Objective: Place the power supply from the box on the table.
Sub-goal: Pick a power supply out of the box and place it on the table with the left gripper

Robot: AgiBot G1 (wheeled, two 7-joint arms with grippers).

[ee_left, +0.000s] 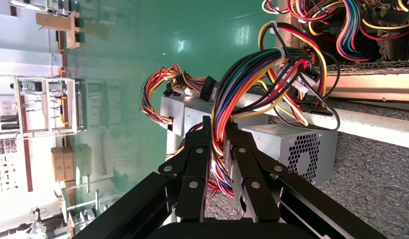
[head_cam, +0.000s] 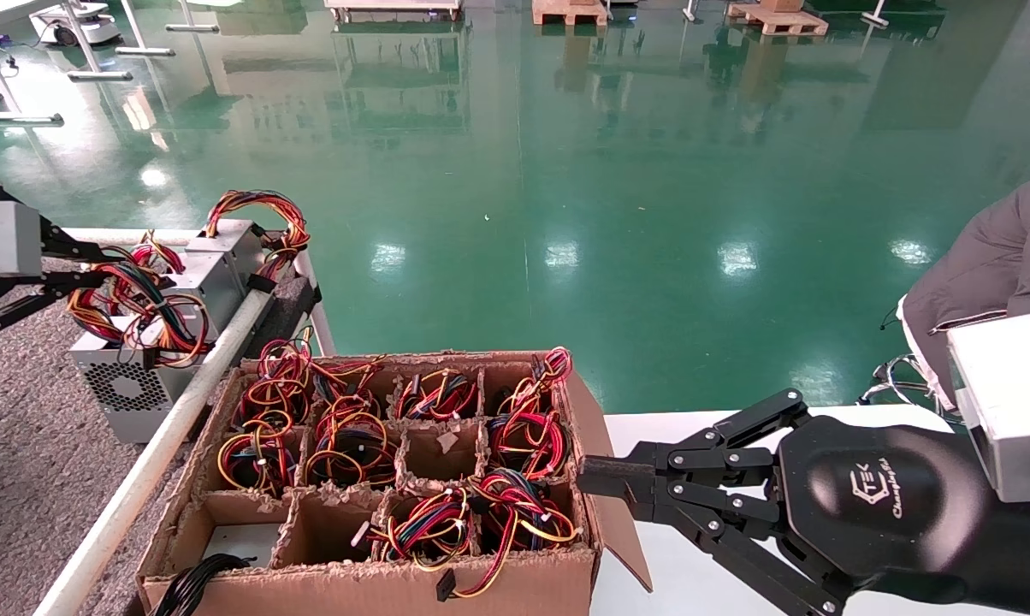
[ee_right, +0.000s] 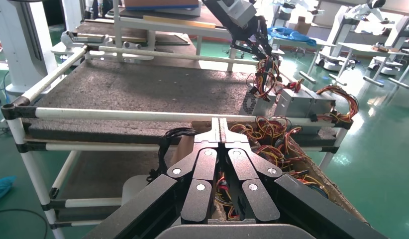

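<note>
A silver-grey power supply [head_cam: 126, 389] with a honeycomb grille [ee_left: 303, 149] stands on the grey felt table [head_cam: 19, 462], close to its white rail [head_cam: 156, 453]. My left gripper [head_cam: 77, 275] [ee_left: 218, 128] is over the table at the far left, shut on the supply's coloured wire bundle [ee_left: 252, 74]. The brown cardboard box [head_cam: 352, 590] sits low in the middle, most of its cells filled with coiled wires. My right gripper [head_cam: 588, 475] [ee_right: 219, 123] hangs shut and empty just outside the box's right flap.
Two more power supplies [head_cam: 224, 257] stand in a row behind the held one along the rail. A smooth white tabletop [head_cam: 695, 582] lies under the right arm. A grey jacket [head_cam: 994, 265] lies draped at the far right. Green floor lies beyond.
</note>
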